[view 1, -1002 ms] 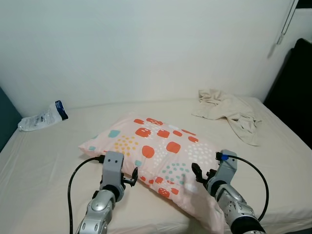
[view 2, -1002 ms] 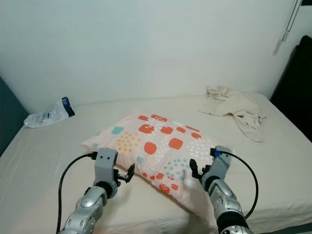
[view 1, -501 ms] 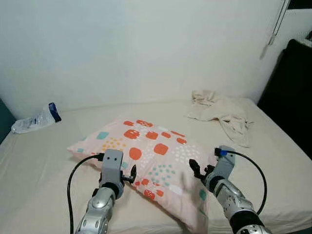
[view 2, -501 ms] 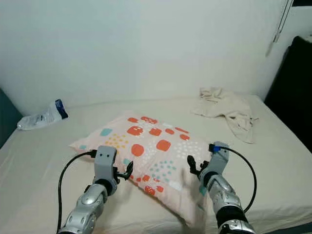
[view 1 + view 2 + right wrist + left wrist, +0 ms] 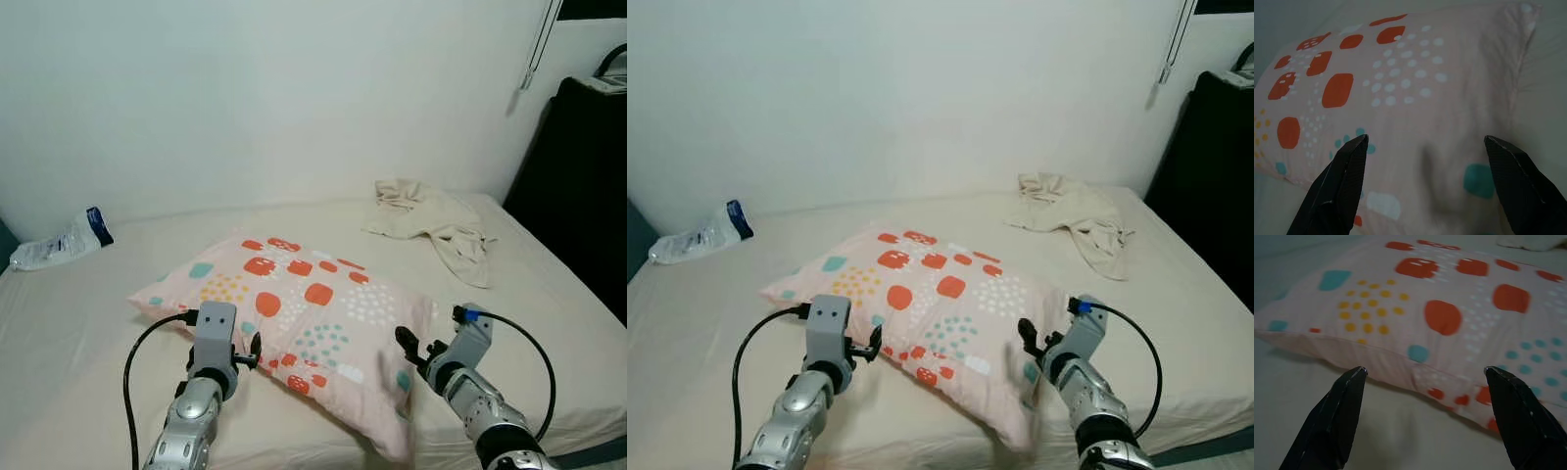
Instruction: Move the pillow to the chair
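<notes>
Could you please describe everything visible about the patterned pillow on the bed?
The pillow is soft pale-pink fabric printed with orange-red blocks, teal patches, and yellow and white dots, with a seamed edge. It lies flat and skewed on the cream bed, its near corner hanging toward the bed's front edge. The left gripper and right gripper sit open at its near edge on either side; neither has closed on it.

We see a soft matt cloth pillow (image 5: 294, 304) on a smooth matt bed sheet (image 5: 78, 323). A crumpled cloth garment (image 5: 431, 220) lies far from a glossy, crinkled plastic bag (image 5: 59, 243). Our arms look like brushed metal, with matt black fingers (image 5: 1337, 416).
</notes>
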{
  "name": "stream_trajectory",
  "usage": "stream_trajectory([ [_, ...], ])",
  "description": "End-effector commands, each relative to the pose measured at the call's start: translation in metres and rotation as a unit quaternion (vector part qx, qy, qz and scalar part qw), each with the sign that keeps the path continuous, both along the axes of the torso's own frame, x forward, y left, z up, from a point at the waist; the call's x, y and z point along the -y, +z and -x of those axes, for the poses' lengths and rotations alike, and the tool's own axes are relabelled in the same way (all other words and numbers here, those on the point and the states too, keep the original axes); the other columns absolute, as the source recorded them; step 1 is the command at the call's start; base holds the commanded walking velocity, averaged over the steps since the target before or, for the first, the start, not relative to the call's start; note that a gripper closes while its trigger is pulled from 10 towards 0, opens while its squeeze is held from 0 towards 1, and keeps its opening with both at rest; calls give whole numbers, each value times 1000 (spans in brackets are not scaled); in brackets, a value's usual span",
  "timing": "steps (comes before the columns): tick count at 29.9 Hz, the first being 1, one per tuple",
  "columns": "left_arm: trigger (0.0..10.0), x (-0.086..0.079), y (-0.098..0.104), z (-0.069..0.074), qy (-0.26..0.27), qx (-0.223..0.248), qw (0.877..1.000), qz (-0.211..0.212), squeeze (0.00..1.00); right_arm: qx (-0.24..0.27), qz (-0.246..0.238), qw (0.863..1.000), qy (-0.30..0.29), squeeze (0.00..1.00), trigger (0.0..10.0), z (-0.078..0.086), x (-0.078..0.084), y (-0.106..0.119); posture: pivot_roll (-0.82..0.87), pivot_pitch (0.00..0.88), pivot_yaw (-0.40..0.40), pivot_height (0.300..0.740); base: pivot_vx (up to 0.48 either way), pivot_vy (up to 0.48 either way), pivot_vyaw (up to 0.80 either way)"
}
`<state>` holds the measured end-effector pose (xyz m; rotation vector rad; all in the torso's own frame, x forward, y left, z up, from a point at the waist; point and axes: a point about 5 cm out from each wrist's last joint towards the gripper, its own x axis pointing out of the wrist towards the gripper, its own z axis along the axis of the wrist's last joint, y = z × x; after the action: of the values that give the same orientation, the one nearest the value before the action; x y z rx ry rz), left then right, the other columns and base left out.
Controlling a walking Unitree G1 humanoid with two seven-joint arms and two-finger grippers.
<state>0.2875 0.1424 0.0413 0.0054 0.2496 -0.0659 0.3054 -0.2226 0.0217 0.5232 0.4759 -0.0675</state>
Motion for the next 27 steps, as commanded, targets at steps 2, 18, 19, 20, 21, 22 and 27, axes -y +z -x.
stream_trajectory([
  [2,10000,-11,-5,1,15,-13,1000,-19,0,-4,-17,1000,-1,0,10000,1,-2,-3,-55,53,26,635,0,0,0],
  [18,10000,-18,-5,8,26,-11,999,-27,0,-12,-23,1000,-11,0,10000,3,6,-4,-32,79,26,560,0,0,0],
  [19,10000,-18,-5,8,26,-11,999,-27,0,-7,-23,1000,-12,0,10000,2,7,-3,-32,82,26,555,0,0,0],
  [20,10000,-18,-5,8,26,-11,999,-27,0,-7,-23,1000,-12,0,10000,2,7,-3,-32,82,26,555,0,0,0],
  [21,10000,-18,-5,9,26,-11,999,-27,0,-3,-24,1000,-14,0,10000,2,9,-1,-33,84,29,550,0,0,0],
  [22,10000,-18,-5,10,26,-11,999,-26,0,3,-26,999,-19,0,10000,3,13,-1,-32,90,32,545,0,0,0],
  [27,10000,-17,-5,13,22,-12,999,-25,0,12,-30,999,-33,0,10000,6,20,-1,-24,100,41,530,0,0,0],
])
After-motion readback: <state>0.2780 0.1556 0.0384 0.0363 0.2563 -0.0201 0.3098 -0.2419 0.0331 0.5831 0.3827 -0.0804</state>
